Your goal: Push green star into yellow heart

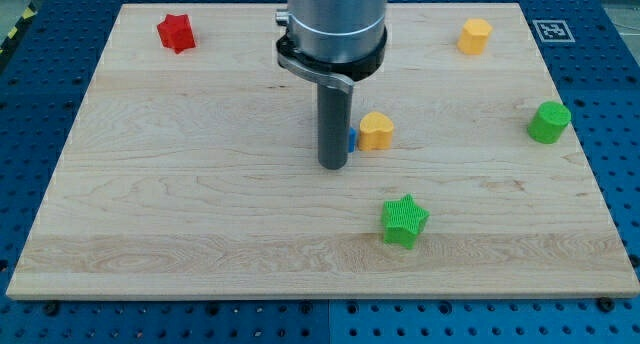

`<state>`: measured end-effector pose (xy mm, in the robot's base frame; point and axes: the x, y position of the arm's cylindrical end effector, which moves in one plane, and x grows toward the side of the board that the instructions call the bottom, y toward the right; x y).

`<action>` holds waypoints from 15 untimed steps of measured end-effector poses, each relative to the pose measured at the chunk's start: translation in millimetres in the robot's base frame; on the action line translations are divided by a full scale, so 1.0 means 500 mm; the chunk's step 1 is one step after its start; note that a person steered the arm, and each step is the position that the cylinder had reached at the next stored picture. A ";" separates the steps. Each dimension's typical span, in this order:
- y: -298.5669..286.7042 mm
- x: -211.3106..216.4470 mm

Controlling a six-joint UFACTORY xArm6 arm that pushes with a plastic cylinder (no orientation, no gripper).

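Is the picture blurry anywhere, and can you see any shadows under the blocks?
In the camera view, everything looks sharp: the green star, the yellow heart and my tip, which sits to the view's left of the heart and above the star. The light is soft and even, so the blocks cast only faint, small shadows, and the wooden board shows no strong glare.

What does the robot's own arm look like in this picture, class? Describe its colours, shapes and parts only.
The arm's end is a wide silver-grey metal cylinder ringed by a black collar. From it hangs a straight, dark grey round rod, much narrower than the cylinder, ending in my tip. No jaws, cables or markings show.
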<state>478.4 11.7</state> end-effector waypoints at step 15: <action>0.127 0.163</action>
<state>560.0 75.2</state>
